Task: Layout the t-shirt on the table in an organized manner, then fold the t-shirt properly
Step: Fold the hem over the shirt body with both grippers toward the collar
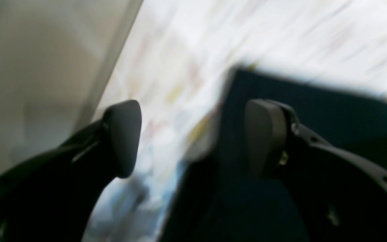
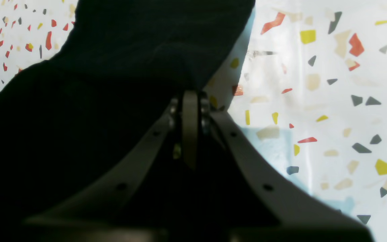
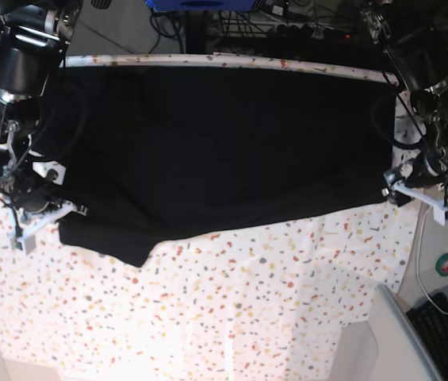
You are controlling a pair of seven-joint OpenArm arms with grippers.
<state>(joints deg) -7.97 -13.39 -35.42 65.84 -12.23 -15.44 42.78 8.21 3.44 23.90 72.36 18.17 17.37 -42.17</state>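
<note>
The black shirt (image 3: 216, 151) lies spread across the bench (image 3: 231, 309). The right gripper (image 2: 190, 101) pinches its edge tight. The left gripper (image 1: 193, 137) gapes wide, holding nothing. Pull gently so the cloth lies flat.

We get only smear from the left wrist view: the table (image 1: 193, 50) flecks run into streaks and the t-shirt (image 1: 314, 111) edge goes soft. On the right wrist view the right gripper (image 2: 190, 101) tips bury in black cloth, and the frame's left edge crops the fabric.
</note>
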